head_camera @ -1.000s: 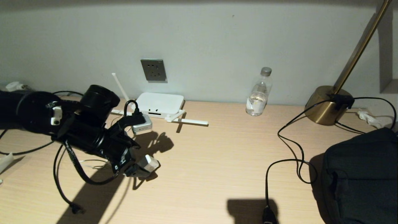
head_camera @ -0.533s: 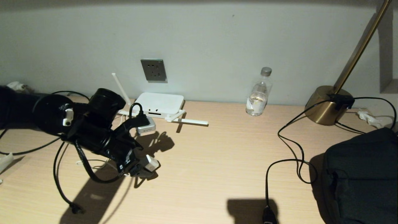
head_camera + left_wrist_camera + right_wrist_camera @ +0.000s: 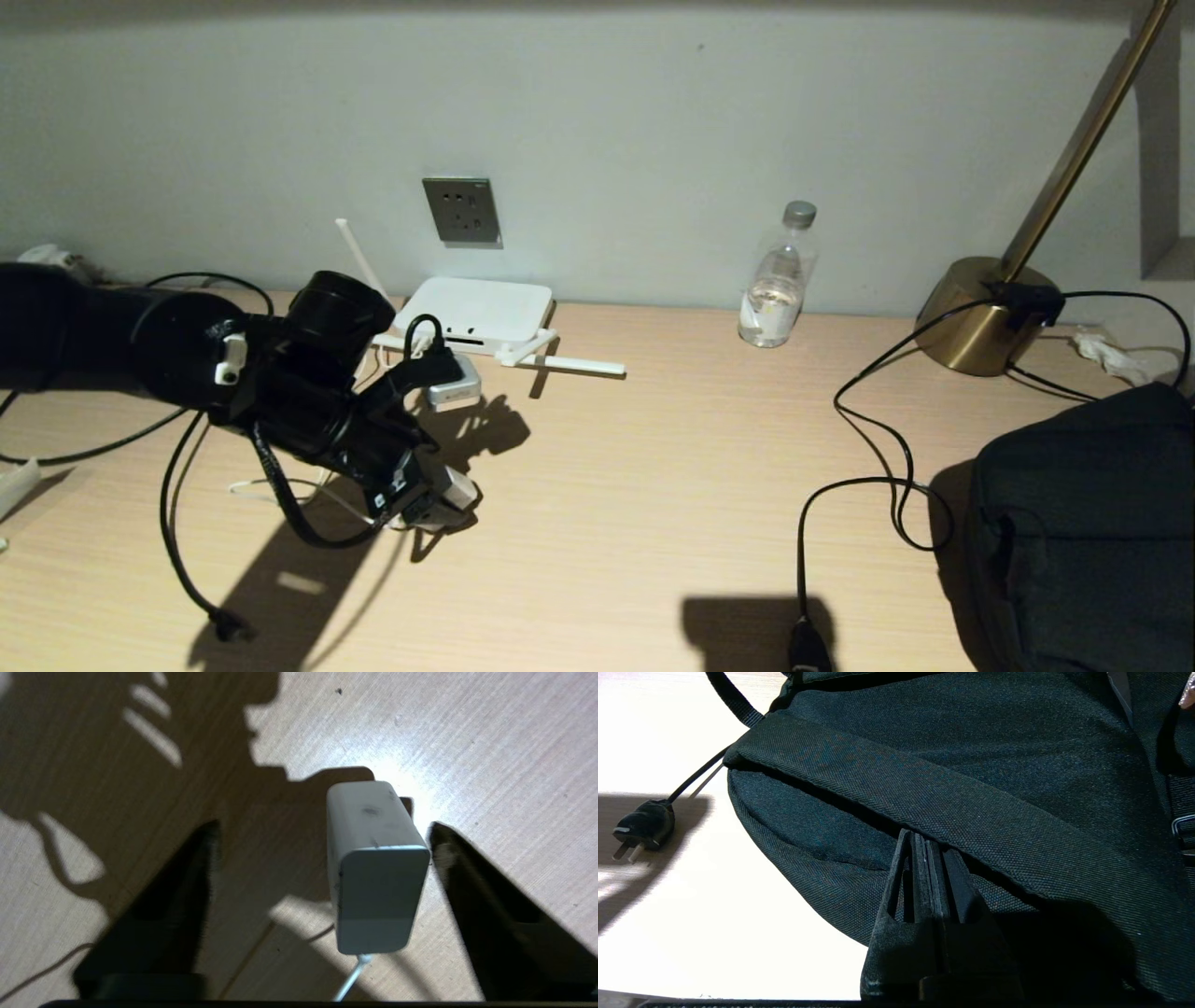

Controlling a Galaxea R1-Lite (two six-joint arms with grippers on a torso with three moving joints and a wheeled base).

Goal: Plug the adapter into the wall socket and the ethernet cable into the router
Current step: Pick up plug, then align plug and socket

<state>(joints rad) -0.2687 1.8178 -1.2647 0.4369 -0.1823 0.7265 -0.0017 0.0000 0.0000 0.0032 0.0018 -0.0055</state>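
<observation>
At 8 o'clock on the light wooden desk (image 3: 635,485), left gripper (image 3: 322,851) fingers spread, straddling small white plastic power adapter (image 3: 373,868) lying between them ungripped, right gripper (image 3: 924,858) pressed together beside black fabric bag (image 3: 994,765).

dim warm light | hard shadows on desk (image 3: 653,523) | left-wrist jaws perhaps blurred
</observation>
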